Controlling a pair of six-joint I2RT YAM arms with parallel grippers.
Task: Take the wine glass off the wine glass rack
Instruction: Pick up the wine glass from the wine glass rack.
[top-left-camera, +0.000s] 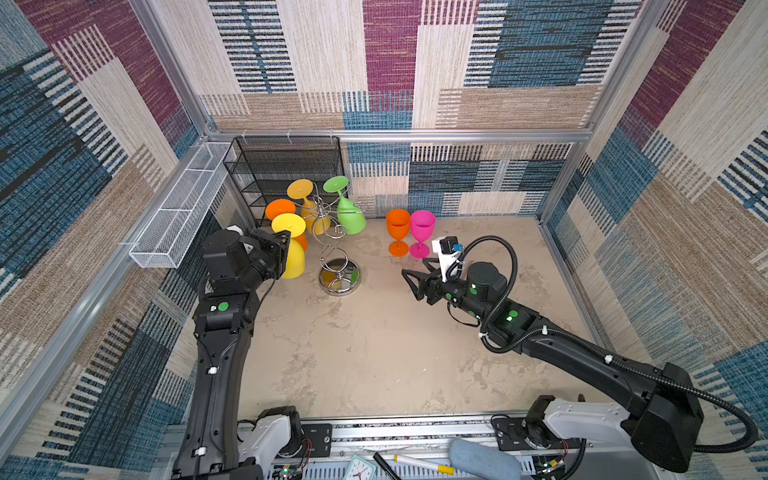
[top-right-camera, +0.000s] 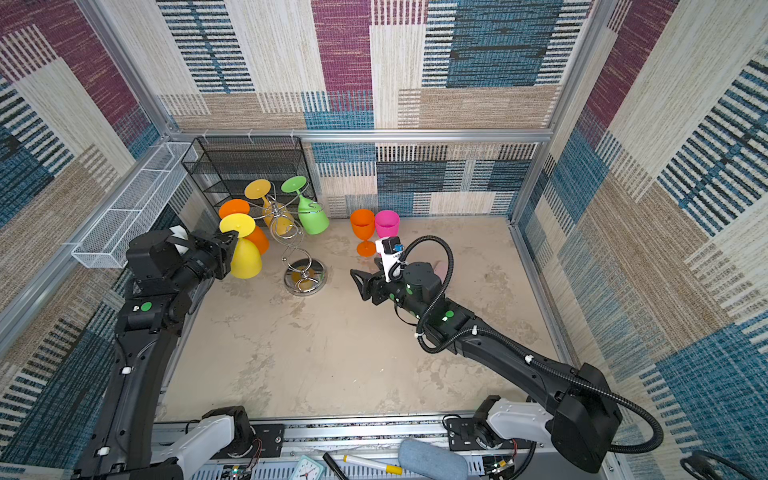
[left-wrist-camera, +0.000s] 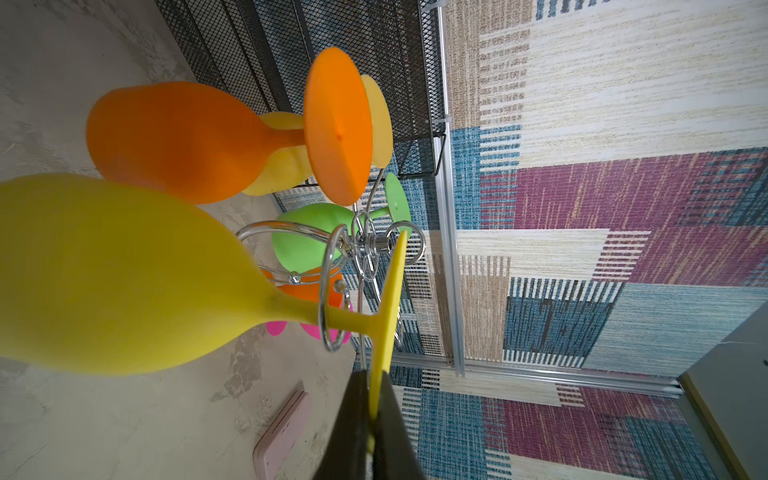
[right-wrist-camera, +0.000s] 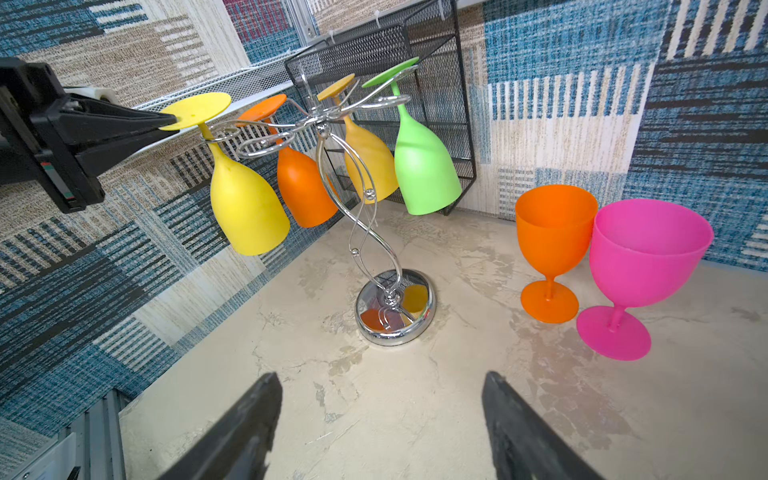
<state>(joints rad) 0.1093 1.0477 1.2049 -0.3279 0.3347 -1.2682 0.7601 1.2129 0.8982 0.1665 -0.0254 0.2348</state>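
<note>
Right wrist view and both top views show a mottled beige table (top-left-camera: 374, 353) closed in by patterned walls. Taking a top view as the clock face, a black mesh shelf unit (top-left-camera: 286, 166) fills the eleven o'clock corner. A long white mesh basket (top-left-camera: 178, 216) runs along the wall at about ten o'clock.

The wine glass rack (right-wrist-camera: 390, 336) stands upright on its mirrored base at about ten o'clock from the table's middle, in front of the shelf unit. Four glasses hang on it bowl-down. The yellow wine glass (right-wrist-camera: 245, 208) is on the rack's nine o'clock arm, slightly tilted, its stem inside the curled loop. An orange hanging glass (right-wrist-camera: 303, 187) is just behind it, then an amber glass (right-wrist-camera: 370, 162) and a green glass (right-wrist-camera: 424, 166) towards twelve and one o'clock.

At the table's twelve o'clock an orange standing glass (right-wrist-camera: 555, 232) and a pink standing glass (right-wrist-camera: 648, 257) are upright, touching or nearly so.

The left gripper (right-wrist-camera: 166, 124) is pressed together on the rim of the yellow wine glass's foot, pinching it edge-on. The right gripper (top-left-camera: 409, 285) sits at three o'clock from the rack's base, well above the table, jaws spread and holding nothing.

A pale pink flat thing (left-wrist-camera: 282, 432) lies on the table; too little of it shows to name it.
</note>
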